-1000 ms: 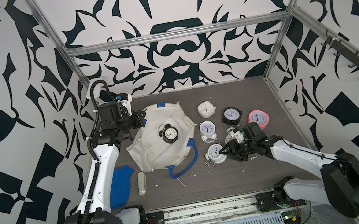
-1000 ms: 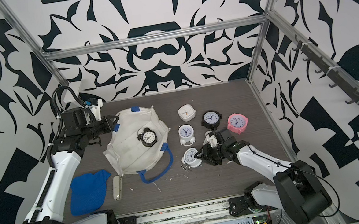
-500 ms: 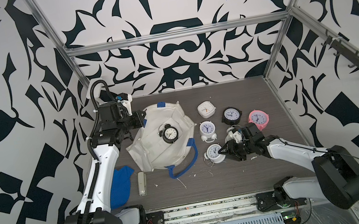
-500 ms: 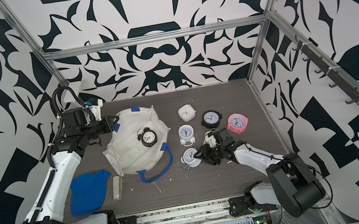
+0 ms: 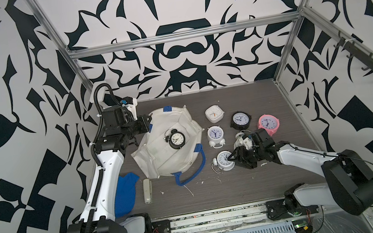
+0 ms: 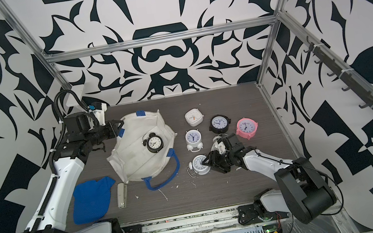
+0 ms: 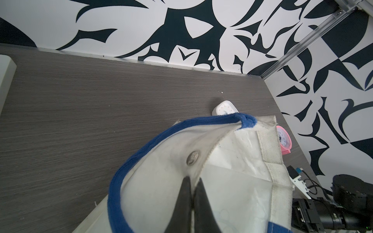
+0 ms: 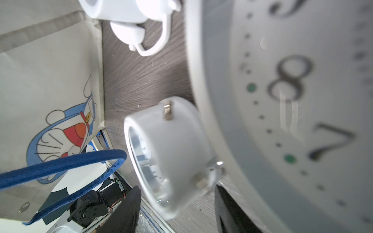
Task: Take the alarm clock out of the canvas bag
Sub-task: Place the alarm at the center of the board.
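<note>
Pinching the canvas bag (image 5: 162,161) at its far rim with my left gripper (image 7: 193,180): jaws closed tight on the fabric just below a metal snap, with a blue handle (image 7: 141,153) looping past. The bag lies slumped and spread on the table (image 5: 256,187), left of centre. The black alarm clock (image 5: 176,139) lies face up on the bag's pale cloth in both top views. Inside the mouth or on a fold, I can't tell.

My right gripper (image 5: 235,162) is low over the table, apart from the bag, jaws parted at a white twin-bell clock (image 5: 224,165). In the wrist view its round body sits between my fingers (image 8: 129,207), with no clamp that I can see.

Beyond it are a second white twin-bell clock (image 5: 215,134), a black round clock (image 5: 240,119), a pink clock (image 5: 268,123) and a white square clock (image 5: 214,113). A blue cloth (image 5: 127,196) and a pale stapler (image 5: 146,188) lie by my left arm.
</note>
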You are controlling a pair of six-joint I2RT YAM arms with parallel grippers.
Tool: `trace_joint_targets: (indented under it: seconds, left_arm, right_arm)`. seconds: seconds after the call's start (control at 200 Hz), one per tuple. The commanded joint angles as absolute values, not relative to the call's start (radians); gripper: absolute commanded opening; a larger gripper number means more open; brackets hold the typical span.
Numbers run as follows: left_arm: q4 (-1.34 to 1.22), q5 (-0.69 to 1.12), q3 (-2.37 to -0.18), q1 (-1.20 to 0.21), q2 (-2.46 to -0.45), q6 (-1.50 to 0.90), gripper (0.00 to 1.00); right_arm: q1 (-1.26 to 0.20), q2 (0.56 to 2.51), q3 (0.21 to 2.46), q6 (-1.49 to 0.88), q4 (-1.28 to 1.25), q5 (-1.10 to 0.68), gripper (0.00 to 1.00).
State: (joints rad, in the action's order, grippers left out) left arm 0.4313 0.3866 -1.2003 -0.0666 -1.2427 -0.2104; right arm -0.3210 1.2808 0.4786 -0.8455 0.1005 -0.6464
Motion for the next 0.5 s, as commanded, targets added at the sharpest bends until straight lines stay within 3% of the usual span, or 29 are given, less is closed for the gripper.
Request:
trace_joint_targets:
  seconds: [0.0,0.25,0.495]
  left_arm:
    - [0.375,0.415,-1.201,-0.062,-1.219,-0.216,0.0]
    - [0.377,0.415,-1.204,-0.061,-1.218,-0.216,0.0]
    - [0.387,0.483,-1.218,-0.061,-1.222,-0.204,0.0]
  right_arm:
    - [-0.311,1.249,0.48,-0.821,0.129,-0.634,0.64]
    - [-0.301,1.198,0.547,-0.779,0.248,-0.617,0.66]
    - [-0.301,1.098,0.795,-0.63,0.455,-0.601,0.66]
